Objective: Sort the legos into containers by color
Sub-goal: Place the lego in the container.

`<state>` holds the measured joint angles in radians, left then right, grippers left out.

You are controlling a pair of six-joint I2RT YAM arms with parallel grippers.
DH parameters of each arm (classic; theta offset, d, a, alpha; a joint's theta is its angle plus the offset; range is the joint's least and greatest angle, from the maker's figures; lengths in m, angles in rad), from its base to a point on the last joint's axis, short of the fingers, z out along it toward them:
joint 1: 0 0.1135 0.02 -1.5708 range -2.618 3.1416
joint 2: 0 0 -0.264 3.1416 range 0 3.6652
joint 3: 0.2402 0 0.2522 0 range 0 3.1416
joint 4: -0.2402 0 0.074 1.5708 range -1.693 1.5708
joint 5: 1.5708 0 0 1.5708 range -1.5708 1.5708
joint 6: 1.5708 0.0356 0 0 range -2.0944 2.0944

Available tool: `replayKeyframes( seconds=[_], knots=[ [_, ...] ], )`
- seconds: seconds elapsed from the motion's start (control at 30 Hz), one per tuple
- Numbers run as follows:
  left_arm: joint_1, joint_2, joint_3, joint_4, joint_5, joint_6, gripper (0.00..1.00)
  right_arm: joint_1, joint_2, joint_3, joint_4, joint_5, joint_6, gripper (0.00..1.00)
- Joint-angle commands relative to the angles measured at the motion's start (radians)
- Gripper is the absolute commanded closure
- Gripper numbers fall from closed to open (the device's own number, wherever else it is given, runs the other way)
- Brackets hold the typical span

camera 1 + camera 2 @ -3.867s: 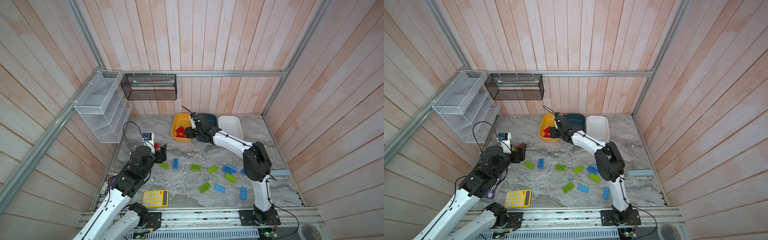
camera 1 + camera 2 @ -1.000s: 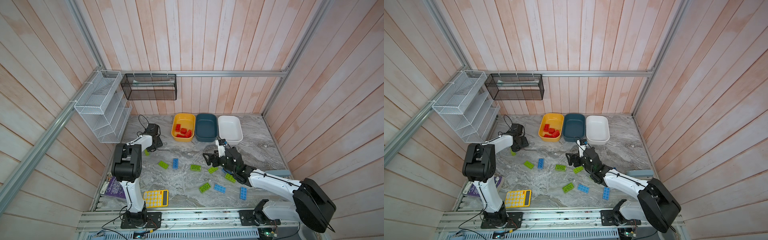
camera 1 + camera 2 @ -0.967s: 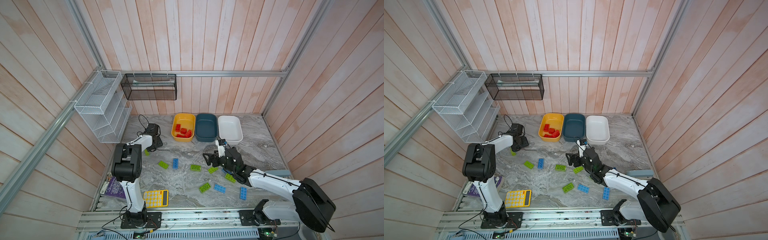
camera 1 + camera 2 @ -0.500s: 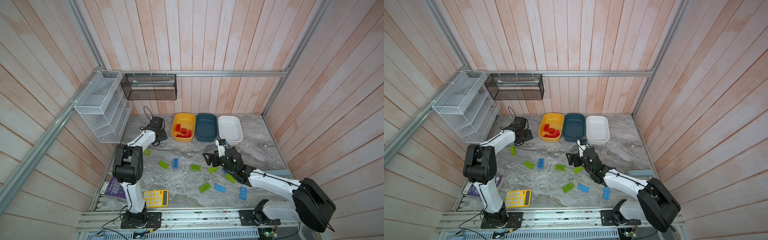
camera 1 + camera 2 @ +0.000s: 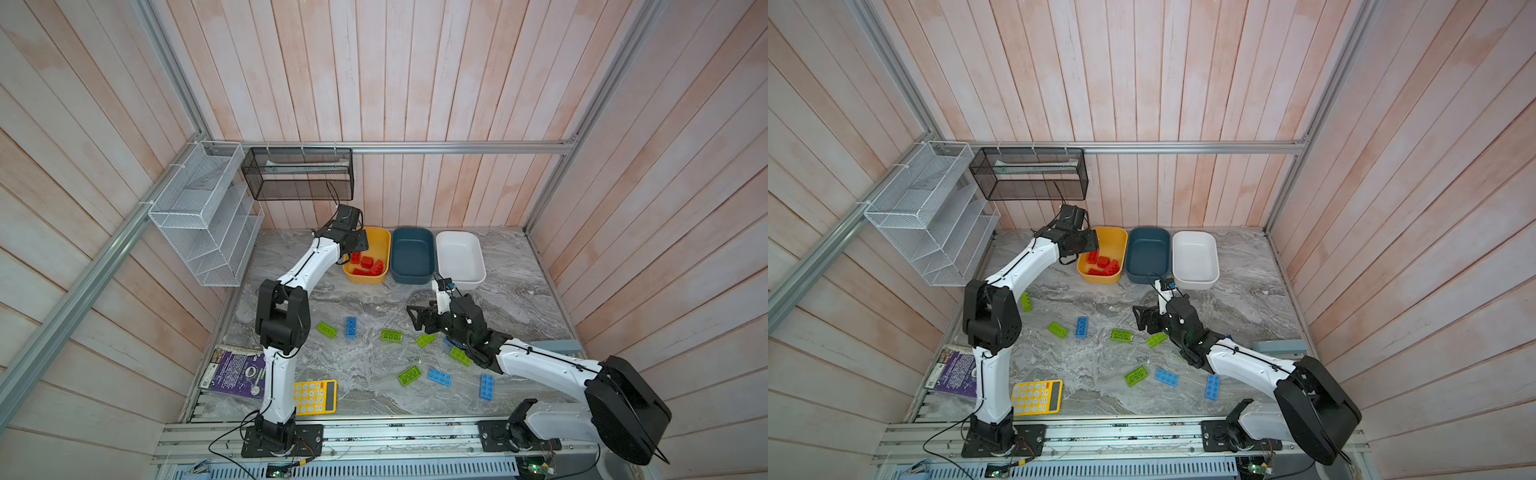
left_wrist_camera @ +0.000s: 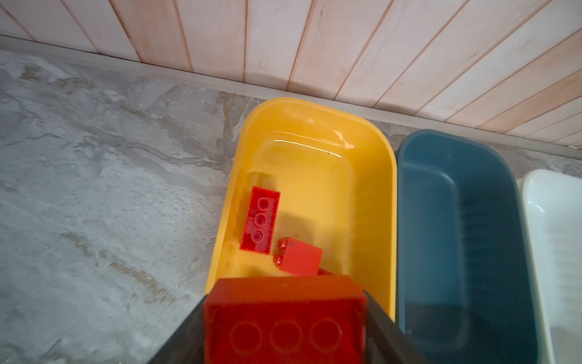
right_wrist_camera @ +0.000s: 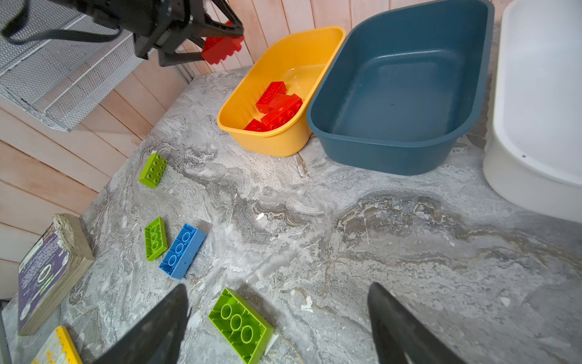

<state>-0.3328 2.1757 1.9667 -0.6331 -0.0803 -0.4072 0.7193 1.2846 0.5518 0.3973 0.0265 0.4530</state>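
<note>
Two grippers at work: my left gripper (image 5: 357, 246) pinches a red brick (image 6: 285, 318) above the left rim of the far yellow tub (image 6: 371, 164), which holds other red bricks (image 5: 368, 262), while my right gripper (image 7: 277, 286) hangs spread wide over a lime green brick (image 7: 241, 324) on the table (image 7: 378, 236).

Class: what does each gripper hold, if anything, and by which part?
The left gripper holds a red lego, one finger on each of its two short ends. The right gripper is open and holds nothing.
</note>
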Motion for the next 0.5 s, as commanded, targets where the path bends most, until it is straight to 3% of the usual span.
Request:
replayKeyframes(
  seconds=[0.0, 0.2, 0.47],
  knots=[
    [-0.012, 0.071, 0.088, -0.081, 0.023, 0.017, 0.41, 0.006, -0.005, -0.013, 0.019, 0.017, 0.004, 0.11],
    [-0.021, 0.125, 0.177, -0.11, 0.036, 0.031, 0.39, 0.004, -0.01, -0.014, 0.018, 0.024, 0.003, 0.11],
    [-0.021, 0.099, 0.199, -0.129, 0.052, 0.052, 0.16, 0.005, -0.007, -0.008, 0.011, 0.006, -0.003, 0.11]
  ],
)
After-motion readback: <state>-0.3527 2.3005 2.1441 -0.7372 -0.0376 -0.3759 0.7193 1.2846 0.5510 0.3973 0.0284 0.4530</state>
